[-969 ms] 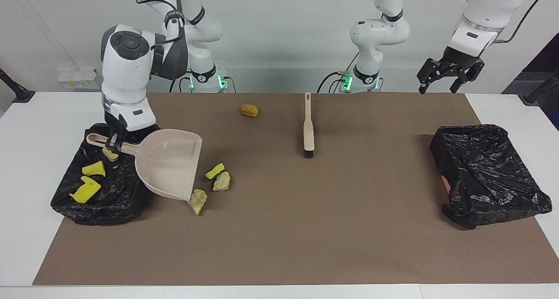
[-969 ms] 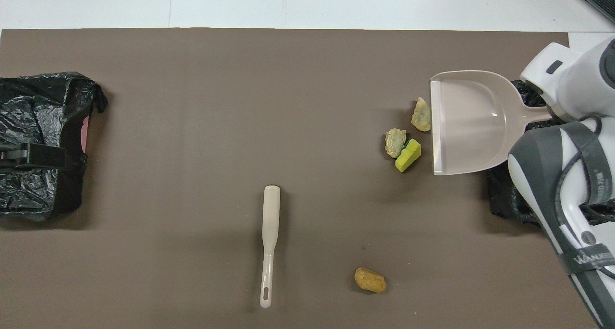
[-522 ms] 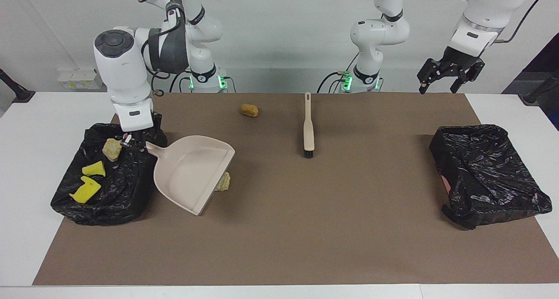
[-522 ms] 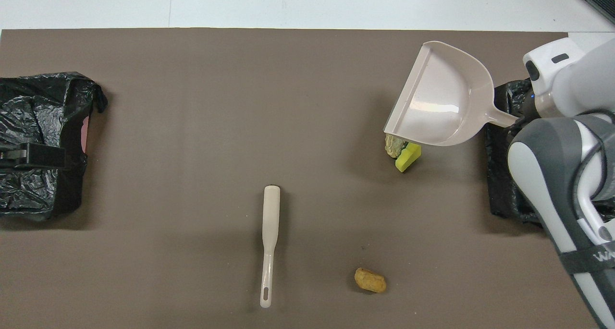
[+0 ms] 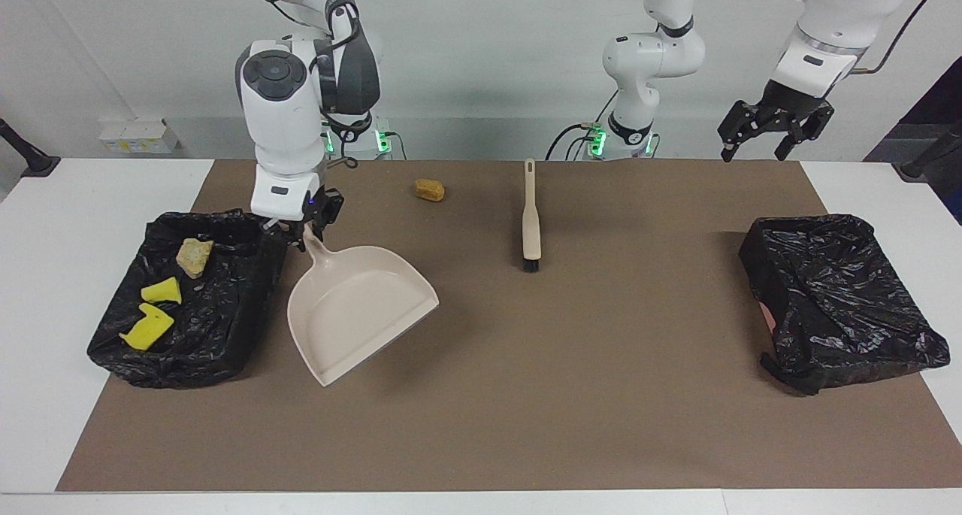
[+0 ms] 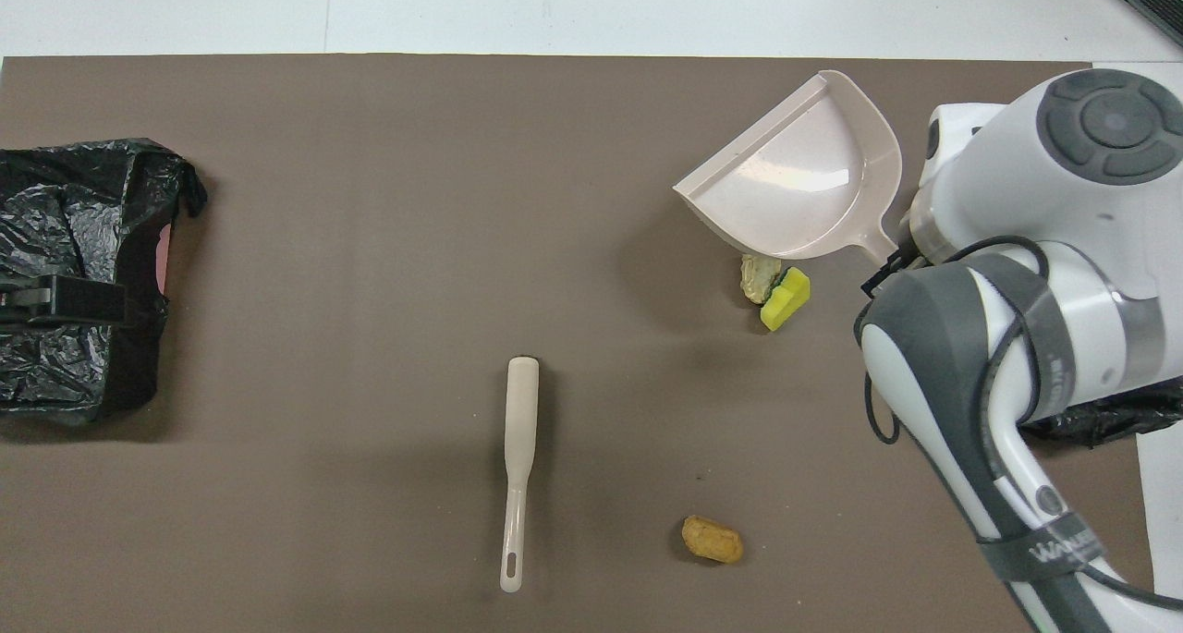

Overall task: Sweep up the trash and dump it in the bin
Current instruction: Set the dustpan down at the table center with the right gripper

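Note:
My right gripper (image 5: 302, 231) is shut on the handle of the beige dustpan (image 5: 359, 306), held tilted well above the mat beside the black-bagged bin (image 5: 218, 327) at the right arm's end. That bin holds a beige chunk (image 5: 194, 255) and two yellow sponge pieces (image 5: 161, 291). In the overhead view a beige chunk (image 6: 760, 277) and a yellow sponge piece (image 6: 786, 298) lie on the mat by the dustpan (image 6: 799, 185); the facing view hides them. An orange-brown lump (image 5: 429, 190) lies near the robots. My left gripper (image 5: 774, 130) hangs open in the air at the left arm's end.
A beige brush (image 5: 530, 216) lies on the brown mat (image 5: 571, 395) at mid-table, bristles pointing away from the robots. A second black-bagged bin (image 5: 834, 297) stands at the left arm's end. White table borders the mat.
My right arm swung the dustpan away from the bin toward mid-table and turned its handle toward the robots. The pan now covers the loose scraps in the facing view. The left arm waits.

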Tool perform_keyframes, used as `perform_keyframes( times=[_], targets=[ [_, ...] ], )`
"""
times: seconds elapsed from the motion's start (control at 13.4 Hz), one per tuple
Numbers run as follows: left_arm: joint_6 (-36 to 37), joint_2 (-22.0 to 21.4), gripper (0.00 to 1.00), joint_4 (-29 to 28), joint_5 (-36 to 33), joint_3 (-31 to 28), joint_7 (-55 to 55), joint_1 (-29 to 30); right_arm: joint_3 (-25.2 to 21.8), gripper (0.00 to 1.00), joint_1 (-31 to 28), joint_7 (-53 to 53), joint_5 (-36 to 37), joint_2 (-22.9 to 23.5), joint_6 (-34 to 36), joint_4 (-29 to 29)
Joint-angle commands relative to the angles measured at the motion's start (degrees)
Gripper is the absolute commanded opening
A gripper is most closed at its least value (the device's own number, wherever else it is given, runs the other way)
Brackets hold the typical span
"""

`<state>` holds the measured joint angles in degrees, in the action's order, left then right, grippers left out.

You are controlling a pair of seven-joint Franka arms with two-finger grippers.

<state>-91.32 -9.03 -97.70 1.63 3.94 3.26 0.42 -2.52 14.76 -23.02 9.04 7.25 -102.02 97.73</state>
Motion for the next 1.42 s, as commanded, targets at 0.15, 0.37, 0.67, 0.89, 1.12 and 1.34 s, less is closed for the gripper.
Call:
perform_keyframes(
  times=[0.15,0.37,0.67,0.89,1.12,1.34],
  targets=[
    [1.3,-0.3,1.0,0.8,0.3,0.3,-0.5,0.7,0.6,0.0,8.3,16.1,-4.4,2.1,0.0,-0.5],
    [1.3,-0.3,1.0,0.8,0.3,0.3,-0.5,0.8,0.8,0.0,12.0,28.4,-6.4,7.0,0.2,-6.3],
    [1.3,-0.3,1.0,0.8,0.3,0.3,-0.5,0.8,0.8,0.0,15.2,42.2,-7.1,13.0,0.0,-10.3],
    [1.3,-0.3,1.0,0.8,0.3,0.3,-0.5,0.8,0.8,0.0,17.4,48.9,-7.8,20.2,-0.7,-15.4],
    [1.3,-0.3,1.0,0.8,0.3,0.3,-0.5,0.8,0.9,0.0,18.1,52.6,-8.3,28.4,-2.4,-24.2],
    [1.3,-0.3,1.0,0.8,0.3,0.3,-0.5,0.7,0.9,0.0,18.4,54.4,-10.4,32.0,-4.1,-26.7]
  ],
)
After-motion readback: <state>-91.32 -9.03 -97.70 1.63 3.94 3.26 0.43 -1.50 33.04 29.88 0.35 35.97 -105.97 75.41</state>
